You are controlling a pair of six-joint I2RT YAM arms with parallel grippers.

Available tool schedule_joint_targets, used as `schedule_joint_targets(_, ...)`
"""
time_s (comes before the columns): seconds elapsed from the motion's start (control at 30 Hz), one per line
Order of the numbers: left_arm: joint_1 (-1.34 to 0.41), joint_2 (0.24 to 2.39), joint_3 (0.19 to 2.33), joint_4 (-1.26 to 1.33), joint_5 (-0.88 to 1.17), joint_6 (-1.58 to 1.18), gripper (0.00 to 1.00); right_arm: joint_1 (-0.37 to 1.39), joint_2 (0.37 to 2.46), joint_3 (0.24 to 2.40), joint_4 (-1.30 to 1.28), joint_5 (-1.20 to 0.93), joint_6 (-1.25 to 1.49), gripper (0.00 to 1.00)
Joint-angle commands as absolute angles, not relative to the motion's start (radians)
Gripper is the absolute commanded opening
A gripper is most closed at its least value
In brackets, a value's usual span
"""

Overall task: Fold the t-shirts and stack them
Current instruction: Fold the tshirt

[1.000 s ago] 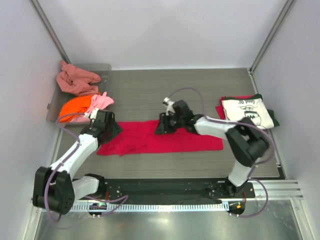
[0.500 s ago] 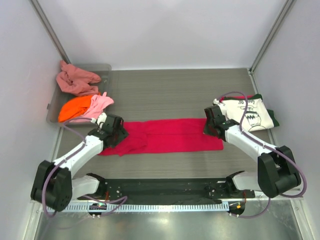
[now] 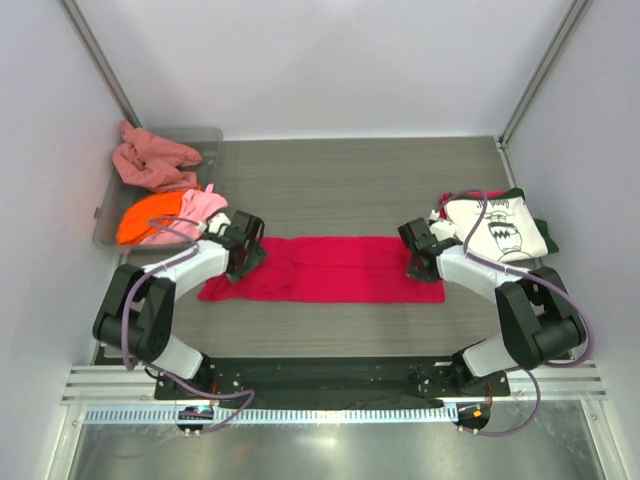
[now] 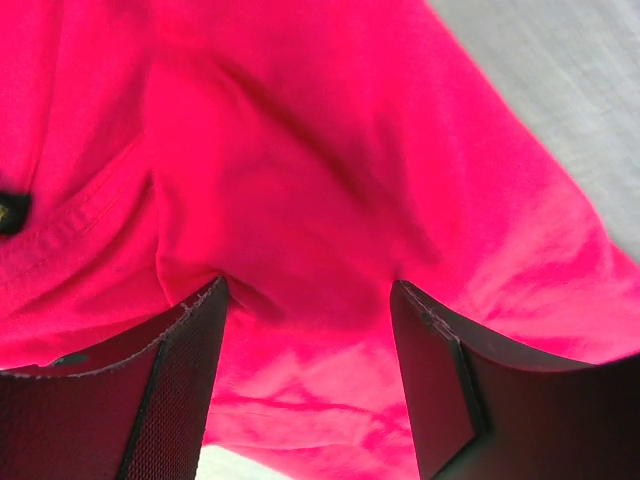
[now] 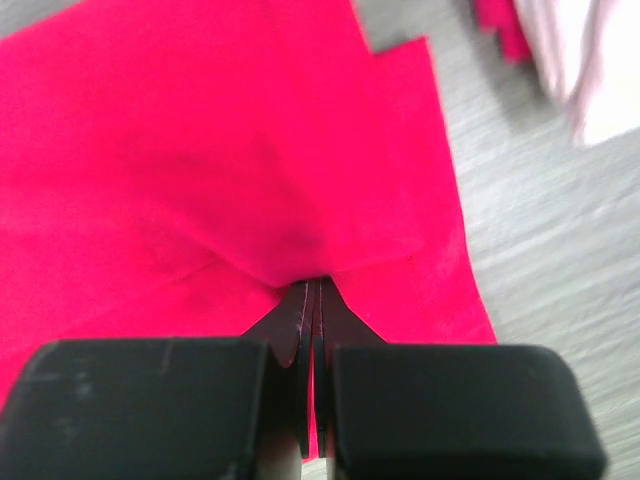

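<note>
**A:** Where is the crimson-red cloth t-shirt (image 3: 330, 268) right now?

**B:** It lies flat on the grey wood-grain tabletop (image 3: 350, 180), folded into a long band between the two arms. The right fingers (image 5: 285, 335) are clenched on a pucker of cloth at its right end. The left fingers (image 4: 180, 400) are released and straddle a ridge of cloth at the left end, with nothing pinched between them.

**A:** So what would make this fold come out well?

**B:** I'd close the left fingers on every layer of that ridge, not just the top one, before either end rises. Then lift both ends evenly so the band doesn't twist. Lay one end over the other with the edges matched.

**A:** And once it's folded?

**B:** My guess is it goes on top of the folded cream printed t-shirt (image 3: 497, 225), which lies near the band's right end.
</note>
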State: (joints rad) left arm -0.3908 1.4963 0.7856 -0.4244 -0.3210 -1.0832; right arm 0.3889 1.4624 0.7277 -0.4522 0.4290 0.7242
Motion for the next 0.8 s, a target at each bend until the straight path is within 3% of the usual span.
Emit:
schedule_joint_targets(0.0, -0.431, 1.607, 0.857, -0.367, -0.321, -1.062, 0.67, 0.455, 1.422, 0.66, -0.506, 0.397, 0.833, 0.01)
schedule_joint_targets(0.17, -0.494, 1.793, 1.006, -0.376, -0.296, -1.025, 0.66, 0.606, 1.378, 0.626, -0.531, 0.354, 0.906, 0.01)
schedule_joint_targets(0.4, -0.506, 2.081, 1.377, -0.449, -0.215, -0.865, 0.66, 0.874, 1.358, 0.586, -0.54, 0.316, 1.03, 0.01)
schedule_joint_targets(0.63, -0.506, 2.362, 1.848, -0.551, -0.186, -0.789, 0.66, 1.146, 1.527, 0.689, -0.361, 0.262, 1.112, 0.01)
schedule_joint_targets(0.77, -0.499, 2.55, 2.247, -0.597, -0.062, -0.721, 0.67, 1.207, 1.667, 0.84, -0.181, 0.175, 1.068, 0.01)
